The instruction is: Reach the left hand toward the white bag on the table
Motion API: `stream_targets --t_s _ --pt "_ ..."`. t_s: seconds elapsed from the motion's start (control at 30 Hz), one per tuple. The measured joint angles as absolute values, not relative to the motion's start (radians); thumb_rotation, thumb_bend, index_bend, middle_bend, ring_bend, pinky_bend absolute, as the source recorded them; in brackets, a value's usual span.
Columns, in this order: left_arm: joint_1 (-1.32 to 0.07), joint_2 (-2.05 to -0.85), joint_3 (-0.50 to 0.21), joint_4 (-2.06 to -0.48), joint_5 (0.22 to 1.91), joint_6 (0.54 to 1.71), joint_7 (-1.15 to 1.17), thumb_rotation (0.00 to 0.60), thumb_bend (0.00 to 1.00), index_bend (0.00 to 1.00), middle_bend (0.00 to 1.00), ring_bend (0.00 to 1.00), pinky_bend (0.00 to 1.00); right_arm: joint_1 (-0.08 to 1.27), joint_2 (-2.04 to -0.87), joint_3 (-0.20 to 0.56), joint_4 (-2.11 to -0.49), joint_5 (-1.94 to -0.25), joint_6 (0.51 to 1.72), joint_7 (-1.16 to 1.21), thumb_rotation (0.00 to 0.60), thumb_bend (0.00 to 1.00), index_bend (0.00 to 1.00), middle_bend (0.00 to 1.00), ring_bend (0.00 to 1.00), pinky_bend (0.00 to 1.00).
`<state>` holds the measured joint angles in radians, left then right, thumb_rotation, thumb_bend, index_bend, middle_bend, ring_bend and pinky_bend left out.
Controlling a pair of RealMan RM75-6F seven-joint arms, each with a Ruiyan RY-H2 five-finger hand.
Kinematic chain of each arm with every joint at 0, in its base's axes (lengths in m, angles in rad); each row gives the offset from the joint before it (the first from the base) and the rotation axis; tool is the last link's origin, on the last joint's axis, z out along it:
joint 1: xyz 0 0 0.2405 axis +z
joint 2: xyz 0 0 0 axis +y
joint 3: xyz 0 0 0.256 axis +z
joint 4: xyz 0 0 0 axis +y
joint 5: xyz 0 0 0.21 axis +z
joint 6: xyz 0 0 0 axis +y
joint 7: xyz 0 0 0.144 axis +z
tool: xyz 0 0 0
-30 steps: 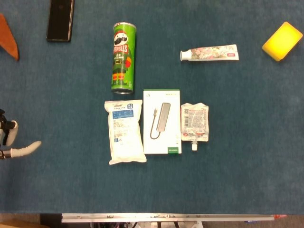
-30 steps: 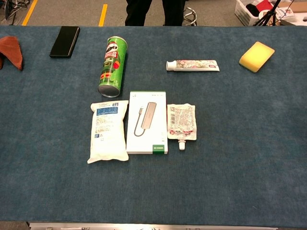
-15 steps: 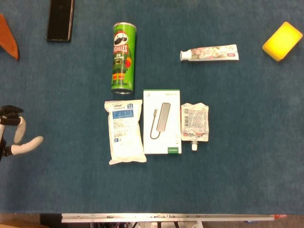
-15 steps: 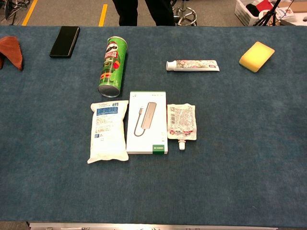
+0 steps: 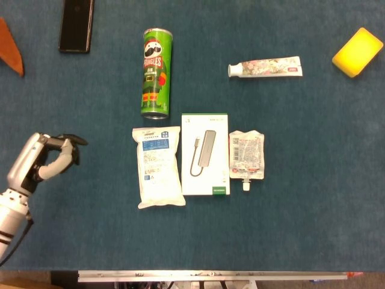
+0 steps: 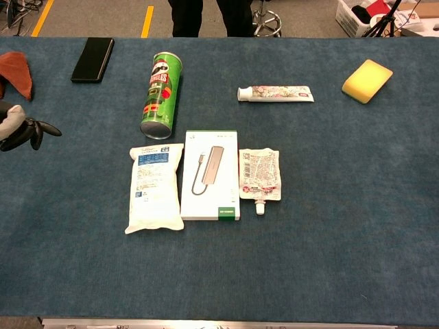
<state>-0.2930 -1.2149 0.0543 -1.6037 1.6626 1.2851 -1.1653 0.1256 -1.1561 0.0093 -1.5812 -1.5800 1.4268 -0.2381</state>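
change: the left hand has been brought further into the lower left of the head view.
fingers: curled loosely, nothing held.
white bag: flat at centre-left, beside the white box.
task: reach begun, hand well apart from the bag.

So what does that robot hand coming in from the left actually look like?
The left hand has a smooth silver-grey back, black fingers and a pale thumb. Its forearm is a white cylinder with ribbed rings near the wrist, and a thin dark cable trails beside it. The right hand is out of view.
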Motion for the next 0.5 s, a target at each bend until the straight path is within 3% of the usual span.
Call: stream_targets --t_s 0.5 --pt "-0.424 -1.223 0.114 -1.558 1.759 1.245 -1.640 0.122 0.00 0.93 0.89 0.62 0.34 0.127 -1.154 0.007 -1.584 -1.581 1.423 -0.234 0.600 0.00 0.37 0.34 0.17 0.00"
